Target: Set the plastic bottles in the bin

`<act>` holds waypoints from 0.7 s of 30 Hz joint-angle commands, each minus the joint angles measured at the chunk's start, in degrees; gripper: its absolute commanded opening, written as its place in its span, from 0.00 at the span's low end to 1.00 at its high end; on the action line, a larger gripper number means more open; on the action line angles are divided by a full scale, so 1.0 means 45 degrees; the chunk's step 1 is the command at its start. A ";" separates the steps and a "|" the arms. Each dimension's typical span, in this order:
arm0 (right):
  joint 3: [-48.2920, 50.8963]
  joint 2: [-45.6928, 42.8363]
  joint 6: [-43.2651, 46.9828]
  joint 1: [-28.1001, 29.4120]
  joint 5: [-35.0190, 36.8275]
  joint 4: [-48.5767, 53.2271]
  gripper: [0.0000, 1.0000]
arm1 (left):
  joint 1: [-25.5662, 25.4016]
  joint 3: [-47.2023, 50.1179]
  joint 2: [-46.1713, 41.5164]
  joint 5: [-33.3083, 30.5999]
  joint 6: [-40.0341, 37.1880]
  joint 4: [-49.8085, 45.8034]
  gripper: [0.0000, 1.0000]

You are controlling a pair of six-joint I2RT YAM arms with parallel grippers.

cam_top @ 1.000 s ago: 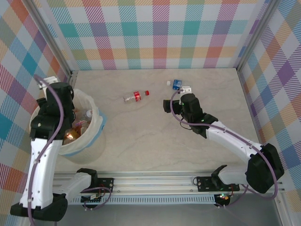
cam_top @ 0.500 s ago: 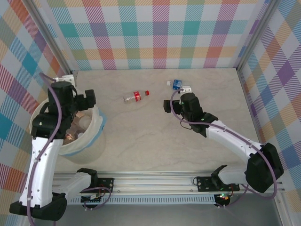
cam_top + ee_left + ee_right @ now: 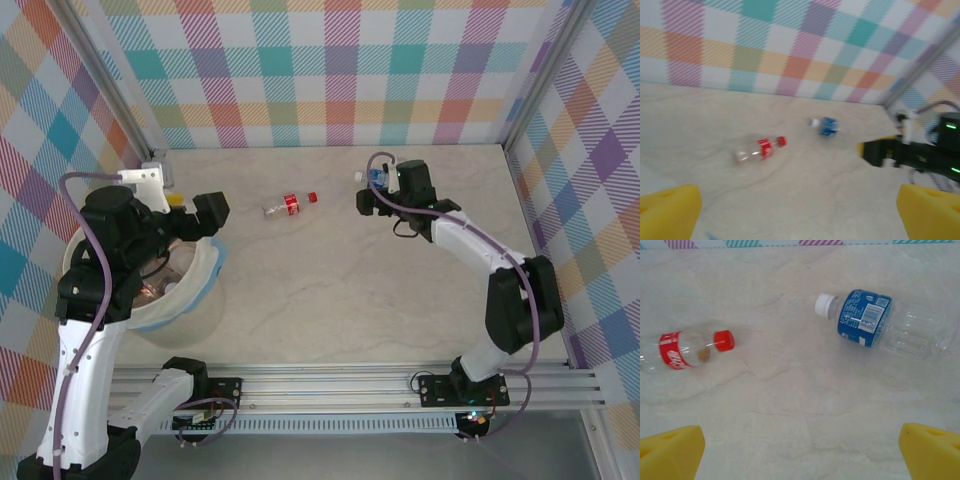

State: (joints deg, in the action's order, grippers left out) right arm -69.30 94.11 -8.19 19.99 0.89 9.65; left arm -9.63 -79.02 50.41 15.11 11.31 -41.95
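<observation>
Surface: pale marbled table, walled on three sides by pastel plaid panels.
Near edge: metal rail carrying both arm bases.
Bin: the bin, round and cream-white with a thin liner, stands at the near left of the table; the left arm hides most of its inside.
Left gripper: left gripper hangs above the bin's far right rim, facing out over the table; the wrist view shows its yellow pads spread wide with nothing between them.
Red-label bottle: red-label bottle lies on its side on the bare table, red cap toward the right, beyond and right of the left gripper and apart from it, between the two grippers.
Right gripper: right gripper is low over the far middle of the table, jaws wide and empty; the red-label bottle is to its left, well apart.
Blue-label bottle: blue-label bottle lies on its side just beyond the right gripper, white cap to the left, near the back wall; ahead and right of centre in the right wrist view, untouched.
</observation>
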 commanded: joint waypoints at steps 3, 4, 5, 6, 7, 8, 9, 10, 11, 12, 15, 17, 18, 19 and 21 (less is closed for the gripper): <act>-0.2943 0.2269 0.3492 -0.1430 -0.2452 0.2389 1.00 | -0.0060 0.0890 0.0036 0.3446 0.0991 0.1755 1.00; -0.3538 0.2773 0.4129 -0.1651 -0.2701 0.2692 1.00 | -0.0075 0.1084 0.0045 0.3477 0.1118 0.1944 1.00; -0.3978 0.3180 0.4677 -0.1802 -0.2817 0.2846 1.00 | -0.0072 0.1260 0.0056 0.3530 0.1262 0.2175 1.00; -0.4525 0.3655 0.5352 -0.1947 -0.2949 0.2993 1.00 | -0.0077 0.1501 0.0076 0.3610 0.1528 0.2518 1.00; -0.5098 0.4177 0.6015 -0.2088 -0.3138 0.3227 1.00 | -0.0070 0.1753 0.0104 0.3769 0.1785 0.2889 1.00; -0.5629 0.4608 0.6588 -0.2200 -0.3268 0.3452 1.00 | -0.0080 0.1947 0.0158 0.3942 0.1943 0.3197 1.00; -0.6419 0.5281 0.7261 -0.2318 -0.3367 0.3820 1.00 | -0.0097 0.2117 0.0249 0.4138 0.2110 0.3473 1.00; -0.7027 0.5771 0.7643 -0.2396 -0.3376 0.4112 1.00 | -0.0106 0.2218 0.0345 0.4223 0.2205 0.3627 1.00; -0.7809 0.6377 0.8028 -0.2476 -0.3371 0.4418 1.00 | -0.0126 0.2257 0.0434 0.4220 0.2267 0.3700 1.00; -0.8568 0.6954 0.8338 -0.2558 -0.3334 0.4720 1.00 | -0.0149 0.2273 0.0528 0.4219 0.2270 0.3716 1.00; -1.0703 0.8598 0.9079 -0.2626 -0.3353 0.5786 1.00 | -0.0185 0.2214 0.0655 0.4162 0.2192 0.3708 1.00; -1.2455 0.9829 0.9378 -0.2625 -0.3387 0.6811 1.00 | -0.0194 0.2191 0.0633 0.4127 0.2134 0.3736 1.00; -1.3555 1.0573 0.9539 -0.2625 -0.3534 0.7652 1.00 | -0.0205 0.2191 0.0594 0.4074 0.2088 0.3720 1.00; -1.4313 1.1066 0.9652 -0.2626 -0.3706 0.8277 1.00 | -0.0209 0.2196 0.0541 0.3982 0.2049 0.3698 1.00; -1.5572 1.1930 0.9810 -0.2625 -0.3991 0.9381 1.00 | -0.0224 0.2171 0.0449 0.3845 0.1950 0.3544 1.00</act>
State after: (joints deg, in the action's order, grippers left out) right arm -133.19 144.55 31.29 8.21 -13.39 40.05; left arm -10.04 -68.79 53.71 32.10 20.16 -27.81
